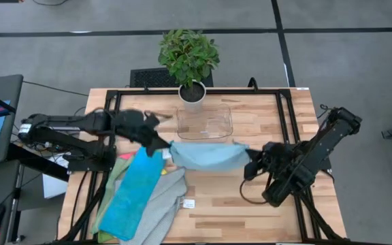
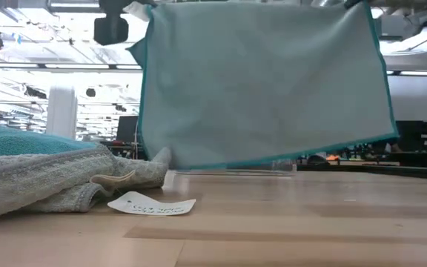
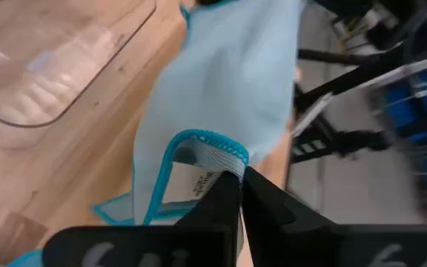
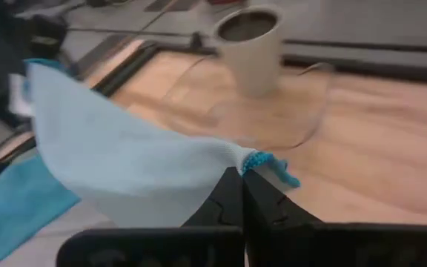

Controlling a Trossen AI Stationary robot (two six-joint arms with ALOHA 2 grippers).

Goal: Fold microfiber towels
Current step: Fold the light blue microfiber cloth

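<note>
A pale towel (image 1: 208, 155) with teal edging hangs stretched in the air between the two sets of fingers, above the desk (image 1: 250, 204), its lower hem just clear of the wood in the low view. The left fingers (image 1: 163, 147) are pinched shut on one top corner, beside the sewn label; the right fingers (image 1: 250, 158) are clamped shut on the opposite corner. Just beyond the towel, on the far side from the fingers, sits a clear tray (image 1: 205, 122), with a potted plant (image 1: 190, 64) behind it. Below the left fingers lies a heap of more towels (image 1: 145, 204): bright blue on top, grey under it. A paper tag (image 1: 188, 203) rests beside the heap.
</note>
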